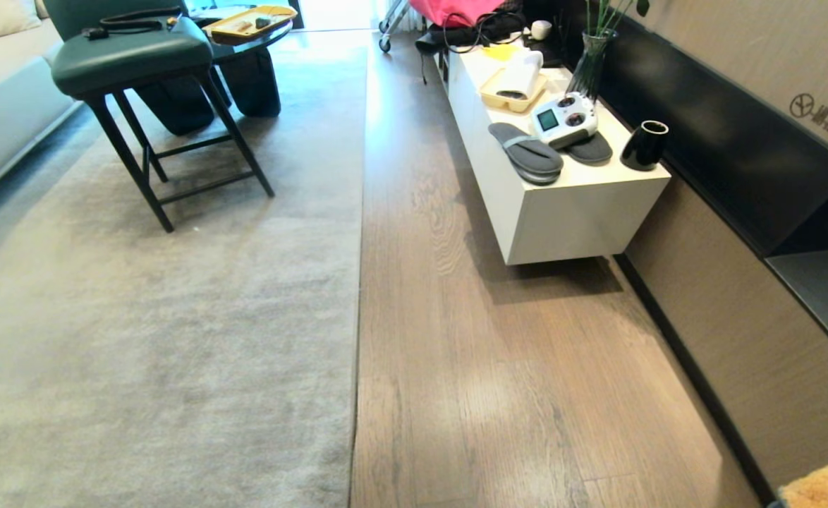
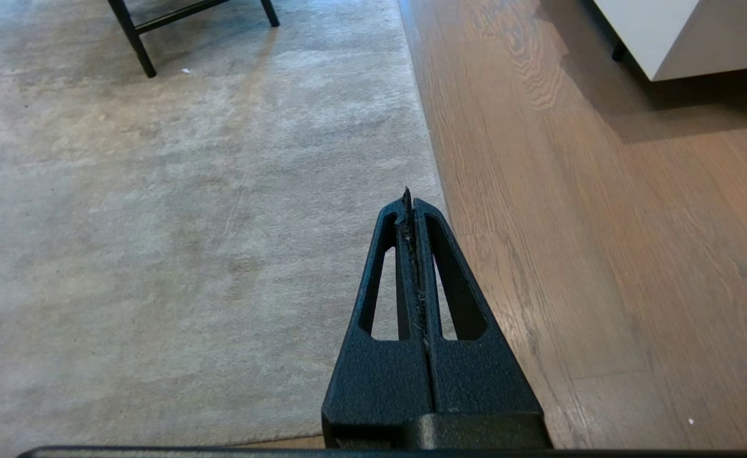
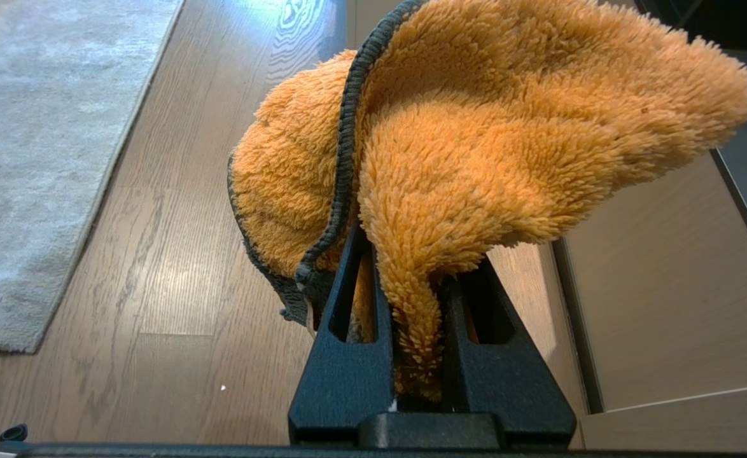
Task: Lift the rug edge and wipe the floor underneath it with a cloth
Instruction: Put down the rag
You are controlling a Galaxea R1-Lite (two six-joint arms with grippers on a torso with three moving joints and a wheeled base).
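The light grey rug (image 1: pixel 160 331) lies flat on the brown wood-grain floor (image 1: pixel 498 367). Its straight rug edge (image 1: pixel 359 317) runs away from me down the middle of the head view. In the left wrist view my left gripper (image 2: pixel 411 203) hovers above the rug edge (image 2: pixel 427 146), shut with nothing in it. My right gripper (image 3: pixel 415 254) is shut on the cloth (image 3: pixel 475 140), a fluffy orange rag with a dark trim, held above the bare floor (image 3: pixel 176 254) to the right of the rug's corner (image 3: pixel 4 343). A bit of the cloth (image 1: pixel 826 487) shows at the head view's bottom right corner.
A green chair (image 1: pixel 132 56) with black legs stands on the rug at the far left, with a round table (image 1: pixel 248 42) behind it. A low white cabinet (image 1: pixel 569 204) on the right carries slippers, a controller, a black cup and a vase. A wall with dark skirting (image 1: pixel 696 381) bounds the floor's right side.
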